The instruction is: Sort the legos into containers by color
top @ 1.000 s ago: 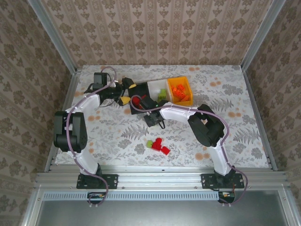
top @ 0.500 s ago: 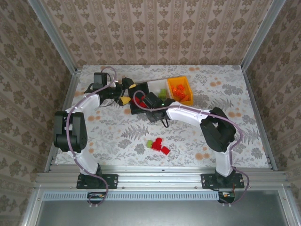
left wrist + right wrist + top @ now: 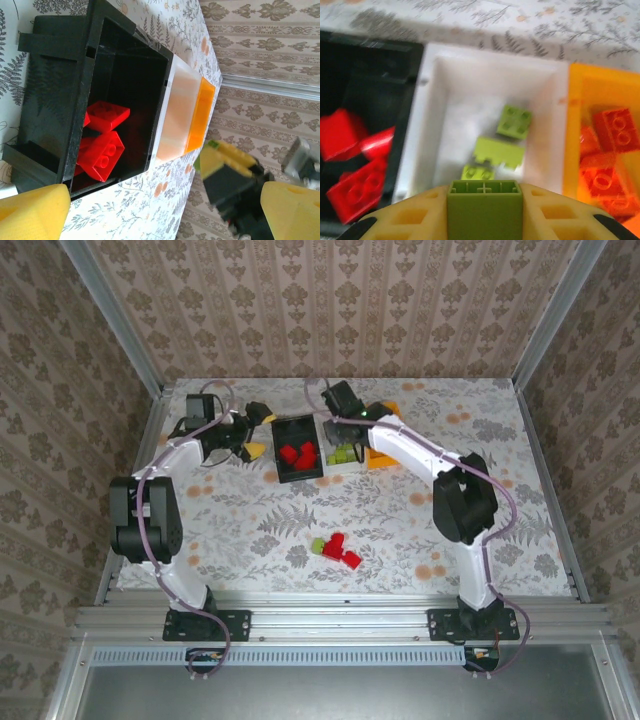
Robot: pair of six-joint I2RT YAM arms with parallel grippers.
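Since the earlier frames our right arm has swung from the near side of the bins to reach out over them, and our left gripper (image 3: 253,432) has drawn back a little to the left.

Our right gripper (image 3: 484,212) is clamped on a lime brick (image 3: 484,200) and hangs above the edge of the white bin (image 3: 440,95), lined up with its middle. We judge the reason to be colour. That bin already holds three lime pieces (image 3: 498,151), the black bin (image 3: 365,65) holds the red ones (image 3: 350,135), and the orange bin (image 3: 575,125) holds the orange ones (image 3: 615,130). Letting go into the white compartment looks like the step in hand.

Our left gripper stands wide, holding nothing, just beside the black bin's outer end. We take it to be parked there out of the right arm's way, though it may be set to steady the row.

The overhead view gives us the work left: a loose lime brick (image 3: 317,544) and a small red cluster (image 3: 340,550) on the table (image 3: 420,530), well apart from the bins. There the arm covers much of the orange bin and the held brick is too small to tell. The right wrist view supplies the grip and each compartment's contents. The left wrist view adds a side look, with the right gripper raised clear above the row.
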